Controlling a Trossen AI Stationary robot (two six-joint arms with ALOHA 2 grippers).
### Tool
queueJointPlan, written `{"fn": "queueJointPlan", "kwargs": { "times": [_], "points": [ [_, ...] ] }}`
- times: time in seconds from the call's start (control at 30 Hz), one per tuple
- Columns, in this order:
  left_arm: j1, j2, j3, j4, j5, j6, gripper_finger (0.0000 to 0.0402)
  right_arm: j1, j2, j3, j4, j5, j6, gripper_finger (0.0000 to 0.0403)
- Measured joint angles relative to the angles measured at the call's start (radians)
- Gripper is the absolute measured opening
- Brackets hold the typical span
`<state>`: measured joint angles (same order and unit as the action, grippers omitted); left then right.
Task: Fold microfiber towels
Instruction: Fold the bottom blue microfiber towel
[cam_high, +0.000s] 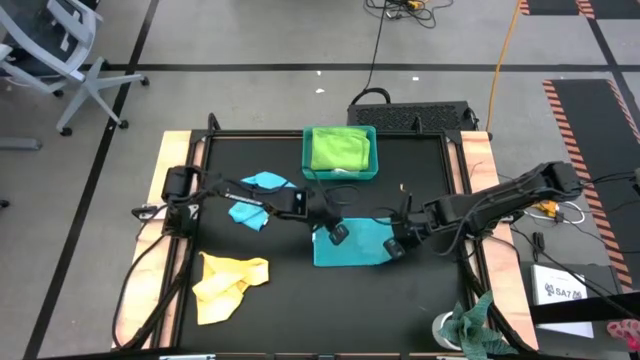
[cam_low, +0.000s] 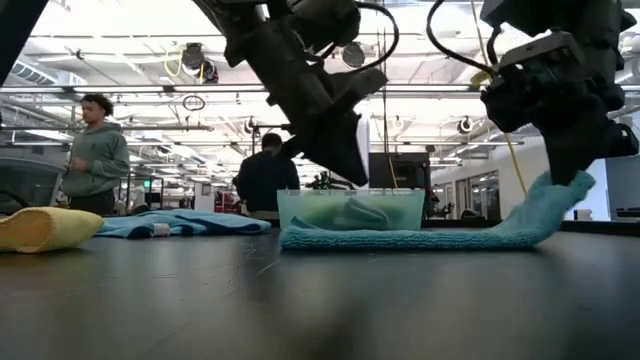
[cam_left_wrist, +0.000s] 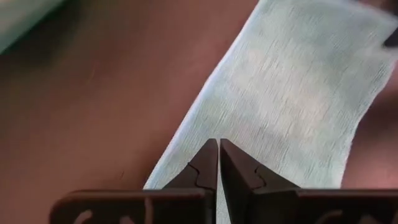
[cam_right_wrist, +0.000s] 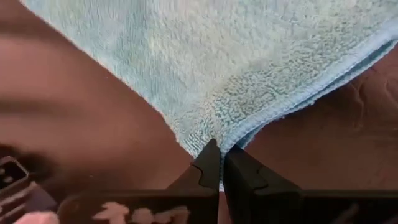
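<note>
While both arms reach to the table's middle, only the right gripper pinches one corner of the turquoise towel (cam_high: 355, 243). This towel lies folded on the black table (cam_high: 420, 165), just in front of the teal tray (cam_high: 340, 173). The left gripper (cam_high: 337, 234) hovers above the towel, fingers (cam_left_wrist: 208, 163) closed on nothing. The right gripper (cam_high: 394, 247) holds the right corner, fingers (cam_right_wrist: 210, 160) shut on the hem, and the low view shows that corner lifted off the table while the remainder lies flat. A lime green towel (cam_high: 338, 147) lies folded inside the tray. A light blue towel (cam_high: 262, 197) lies crumpled left of centre, under the left arm. A yellow towel (cam_high: 228, 284) lies bunched at the front left. A mottled rag (cam_high: 475, 325) sits at the front right edge. Two people (cam_low: 98, 150) stand in the room behind.
</note>
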<state>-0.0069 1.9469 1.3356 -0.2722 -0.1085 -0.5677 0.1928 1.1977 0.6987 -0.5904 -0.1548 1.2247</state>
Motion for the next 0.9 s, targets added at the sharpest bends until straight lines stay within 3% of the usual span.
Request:
{"fn": "queueJointPlan", "kwargs": {
  "times": [0.3,0.6,0.9],
  "points": [
    [0.004,-0.002,-0.001,-0.019,0.021,0.008,0.0012,0.019,0.003,0.000,-0.166,-0.088,-0.031,0.0000],
    [-0.001,-0.002,-0.001,-0.023,0.030,-0.015,0.0010,0.009,0.003,0.002,-0.173,-0.111,-0.089,0.0000],
    [-0.041,-0.050,-0.002,-0.130,-0.008,-0.012,0.0004,-0.021,0.090,0.160,-0.324,-0.080,-0.263,0.0000]
  ]
}}
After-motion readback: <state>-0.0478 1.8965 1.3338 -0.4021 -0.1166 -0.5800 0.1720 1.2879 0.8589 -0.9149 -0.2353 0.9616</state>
